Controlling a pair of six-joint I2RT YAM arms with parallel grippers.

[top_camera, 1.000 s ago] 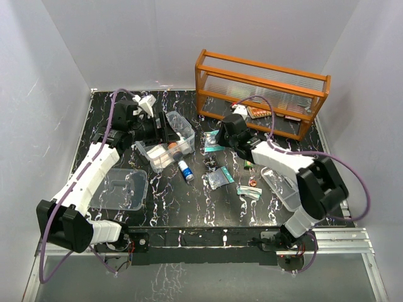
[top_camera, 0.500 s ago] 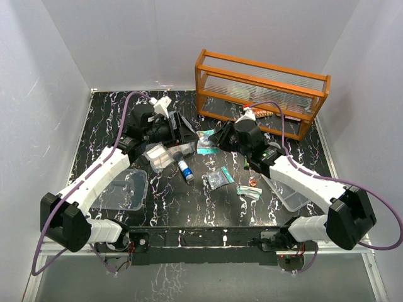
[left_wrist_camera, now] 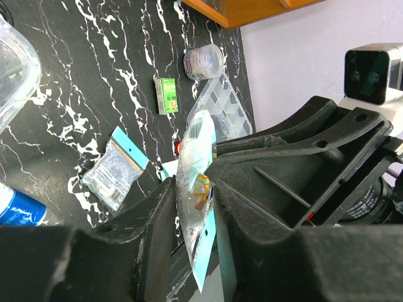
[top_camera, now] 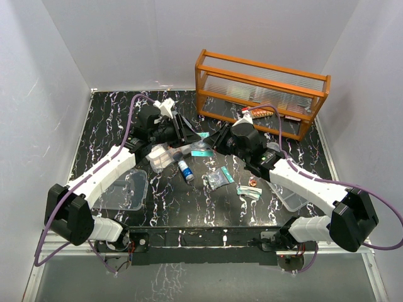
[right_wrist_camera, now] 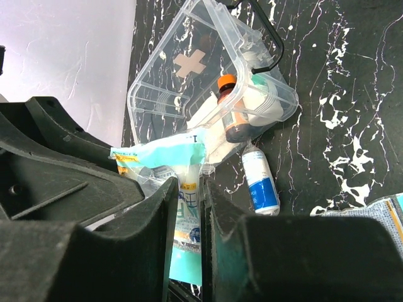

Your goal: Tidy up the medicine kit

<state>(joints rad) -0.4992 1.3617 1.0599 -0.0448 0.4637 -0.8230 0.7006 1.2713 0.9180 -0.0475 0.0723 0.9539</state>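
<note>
Left gripper point(left_wrist_camera: 192, 189) and right gripper point(right_wrist_camera: 189, 185) both pinch a clear, teal-edged plastic sachet point(left_wrist_camera: 195, 170), apparently a handover bound for the clear plastic, cross-marked medicine kit point(right_wrist_camera: 157, 94).

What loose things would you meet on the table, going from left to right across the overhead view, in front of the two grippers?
In order: clear lid → medicine kit → blue bottle → silver packet → divided tray.

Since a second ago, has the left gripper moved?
Yes. The left gripper has swung right, toward the orange rack, and now meets the right gripper at the packet.
</note>
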